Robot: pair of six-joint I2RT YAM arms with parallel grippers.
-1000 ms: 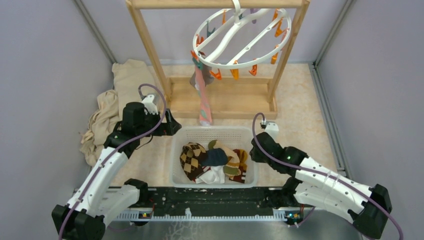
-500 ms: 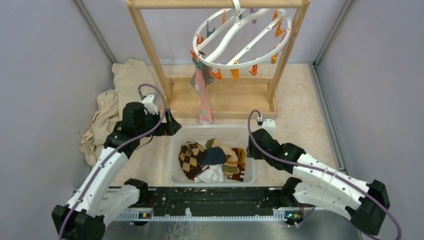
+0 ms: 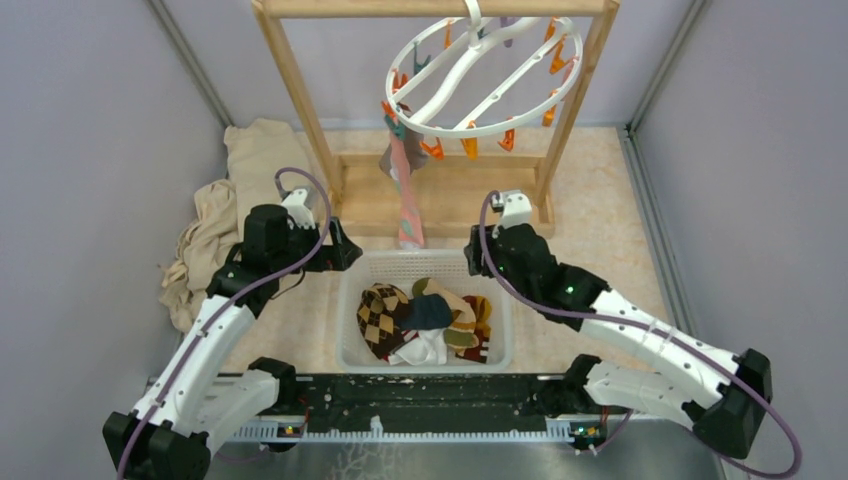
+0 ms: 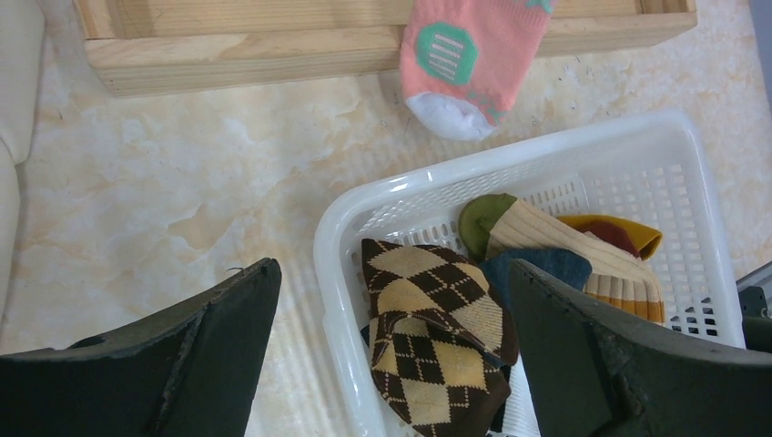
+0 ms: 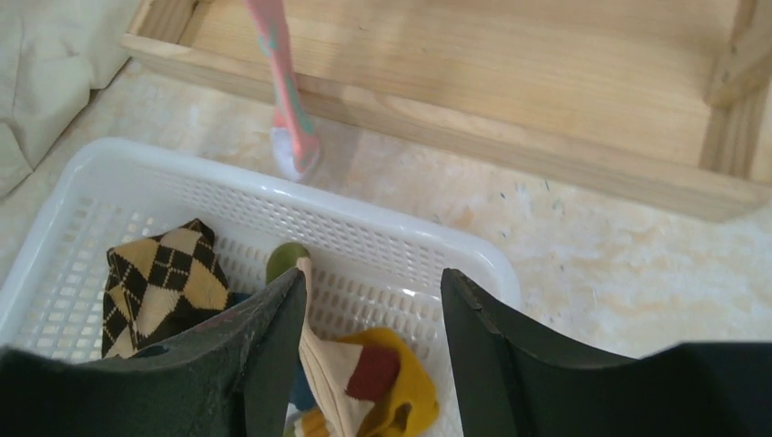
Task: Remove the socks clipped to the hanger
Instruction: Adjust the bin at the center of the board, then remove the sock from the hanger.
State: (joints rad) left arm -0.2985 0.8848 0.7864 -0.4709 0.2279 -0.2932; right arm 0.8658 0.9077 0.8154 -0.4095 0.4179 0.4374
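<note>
From above, the white plastic ring hanger [image 3: 485, 75] hung on the wooden frame [image 3: 300, 90], one pink sock [image 3: 407, 205] dangling from a clip. Knit socks [image 3: 385, 318] lay heaped in the perforated basket [image 3: 352, 300]. The right arm [image 3: 620, 325] had stretched forward to its far corner. Left wrist: the left gripper [image 4: 391, 273] stood wide apart, empty. Right wrist: the right gripper [image 5: 371, 282] had parted wider, empty.

White arms [image 3: 215, 335], black joints [image 3: 268, 235], purple cables [image 3: 303, 170]

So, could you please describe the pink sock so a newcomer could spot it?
At the back stands a wooden frame with a white ring hanger. From its left rim dangles the pink sock: long, green-patterned, white-toed, unlike the socks in the basket.
</note>
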